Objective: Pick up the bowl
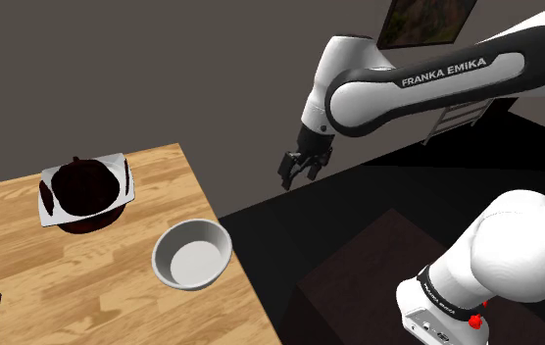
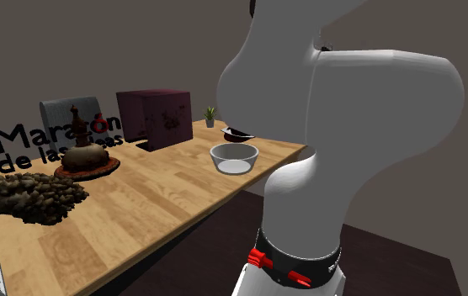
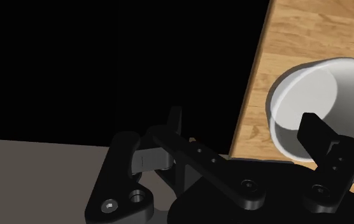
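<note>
Pincer is hanging in the air past the edge of the wooden table, over dark floor, and my two black fingers are standing well apart and gripping nothing. The white bowl is sitting upright on the table just inside that edge, below my pincer and toward the shoulder view's left, well apart from it. A white square plate carrying a dark rounded object is lying farther along the table, near the bowl but not touching it.
</note>
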### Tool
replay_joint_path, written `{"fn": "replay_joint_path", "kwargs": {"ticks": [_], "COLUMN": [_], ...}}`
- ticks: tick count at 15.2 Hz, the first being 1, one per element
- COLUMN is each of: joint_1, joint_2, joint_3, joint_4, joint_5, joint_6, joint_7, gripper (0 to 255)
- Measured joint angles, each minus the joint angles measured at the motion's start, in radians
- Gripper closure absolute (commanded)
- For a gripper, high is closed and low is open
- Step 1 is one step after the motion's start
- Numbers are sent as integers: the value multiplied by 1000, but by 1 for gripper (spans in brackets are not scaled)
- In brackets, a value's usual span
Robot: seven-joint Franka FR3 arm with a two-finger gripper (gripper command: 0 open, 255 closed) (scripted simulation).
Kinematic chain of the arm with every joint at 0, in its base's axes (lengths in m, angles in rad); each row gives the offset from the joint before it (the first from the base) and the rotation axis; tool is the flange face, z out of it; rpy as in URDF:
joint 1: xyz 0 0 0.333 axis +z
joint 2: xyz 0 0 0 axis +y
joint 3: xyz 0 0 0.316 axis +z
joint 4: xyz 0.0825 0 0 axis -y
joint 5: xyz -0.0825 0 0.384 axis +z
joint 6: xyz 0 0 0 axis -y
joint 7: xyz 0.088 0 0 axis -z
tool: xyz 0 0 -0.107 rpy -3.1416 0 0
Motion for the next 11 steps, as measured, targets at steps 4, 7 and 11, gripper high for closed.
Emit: {"fn": "replay_joint_path", "kwargs": {"ticks": [4,7,11], "joint_1": [15,28,45], "joint_2": [139,264,430], "joint_3": [37,66,90], "joint_4": [15,45,109], "joint_5": [28,38,29], "joint_6": [140,248,369], "joint_7": [22,47,83], "gripper": [0,0,0]}}
